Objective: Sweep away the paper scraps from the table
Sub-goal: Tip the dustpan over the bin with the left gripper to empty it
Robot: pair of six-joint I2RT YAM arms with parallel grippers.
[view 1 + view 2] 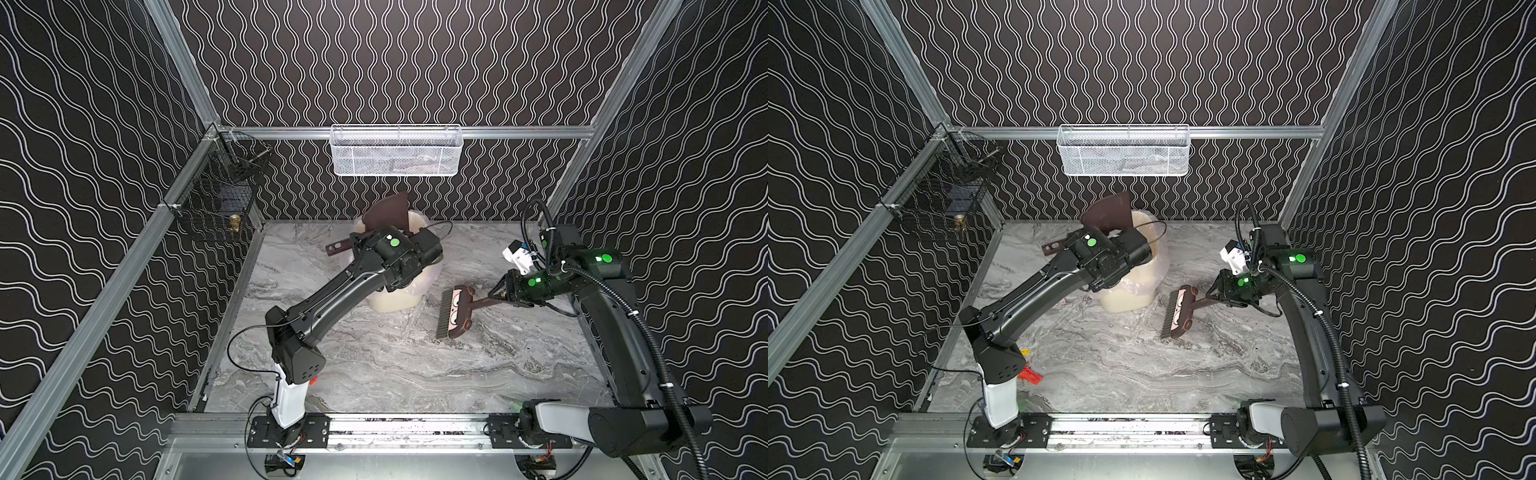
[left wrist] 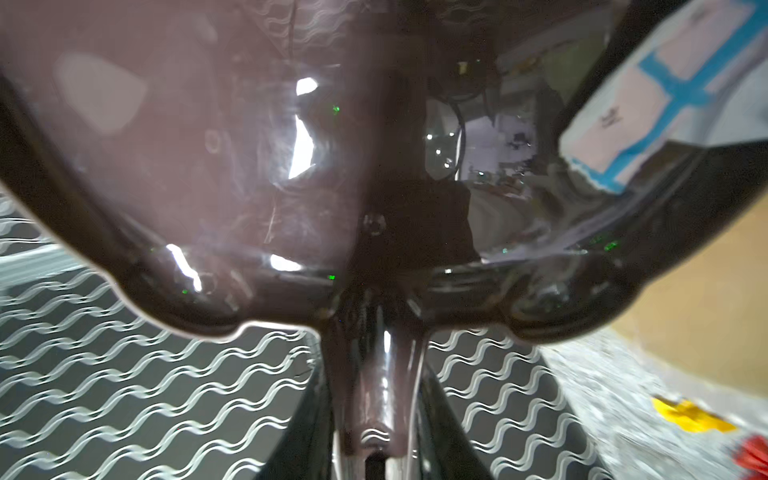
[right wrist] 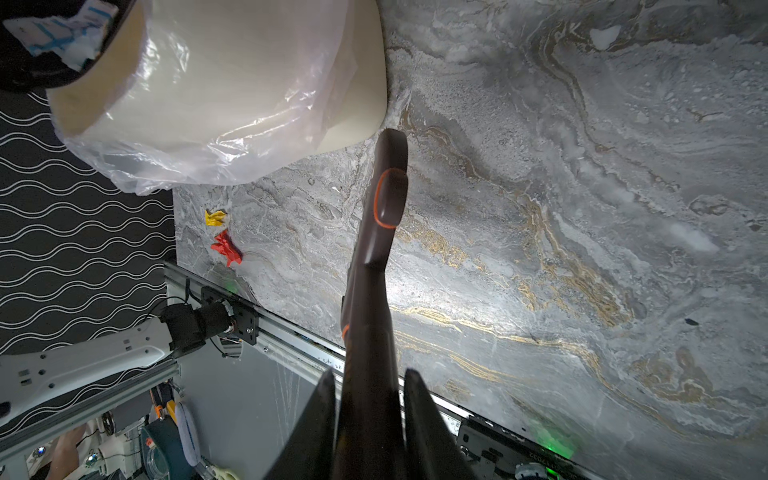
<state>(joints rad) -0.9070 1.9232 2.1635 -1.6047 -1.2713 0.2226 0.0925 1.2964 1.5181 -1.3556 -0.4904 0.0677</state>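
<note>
**Sweeping check: both tools clamped, loose paper near one corner**

**Top views.** In both top views we record the left gripper closed on the handle of the dustpan. The dustpan stands steeply tilted above the bin, near the far edge of the table. The right gripper is closed on the handle of the brush. The brush head sits low near the table's middle, just beside the bin, with its bristles turned toward the left edge. We cannot tell whether the bristles touch the surface. In a top view a red scrap and a yellow scrap lie toward the near left corner, partly hidden by the left arm.

**Left wrist view.** The fingers press the dustpan handle from both sides. A white scrap with blue marks shows at the pan's rim. We cannot tell whether it rests in the pan or in the bin. The yellow scrap and red scrap lie on the table.

**Right wrist view.** The right gripper has both fingers tight against the brush handle. The yellow scrap and red scrap lie just beside each other on the table, near its left edge and near the bin's clear liner. The white scrap shows at the bin's open top.
</note>
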